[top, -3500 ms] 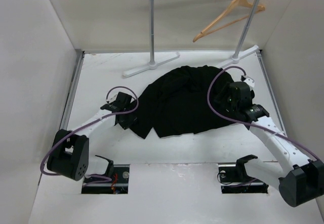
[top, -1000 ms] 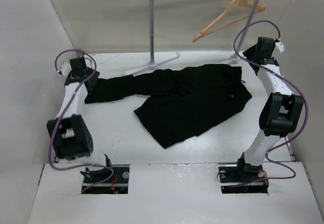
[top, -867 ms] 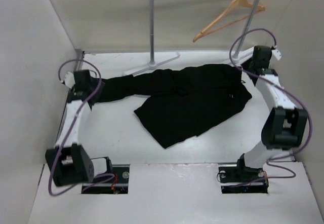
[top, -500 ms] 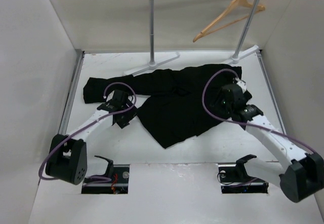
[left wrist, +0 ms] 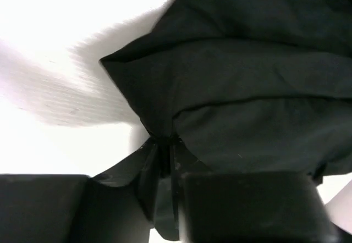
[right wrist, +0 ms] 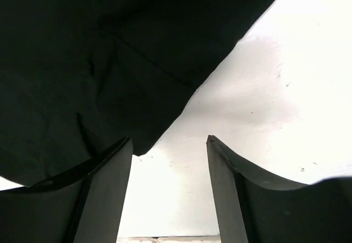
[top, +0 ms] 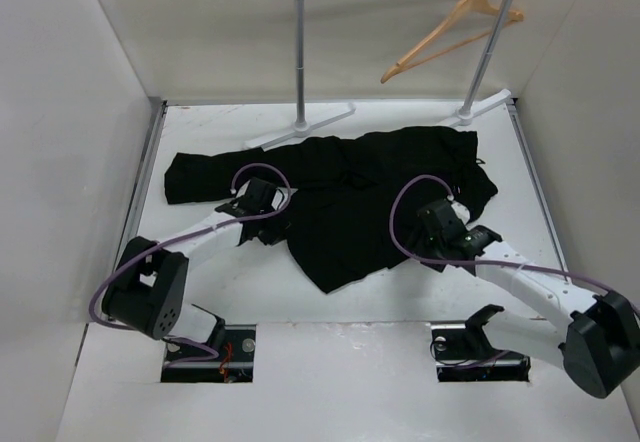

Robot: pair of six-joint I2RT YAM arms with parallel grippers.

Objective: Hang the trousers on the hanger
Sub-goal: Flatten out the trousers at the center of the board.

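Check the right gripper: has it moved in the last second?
Yes. The right gripper has swung from beside the rail stand's right foot toward the near edge and slightly left, now open over the trousers' near edge.

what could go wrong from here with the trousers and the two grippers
1. The left gripper pinches only a small fold of the trousers, so the cloth may slip out on lifting.
2. The right gripper is open over mostly bare table at the cloth's edge, so closing there could miss.
3. The hanger hangs far back, and trailing legs may snag the rail stand.
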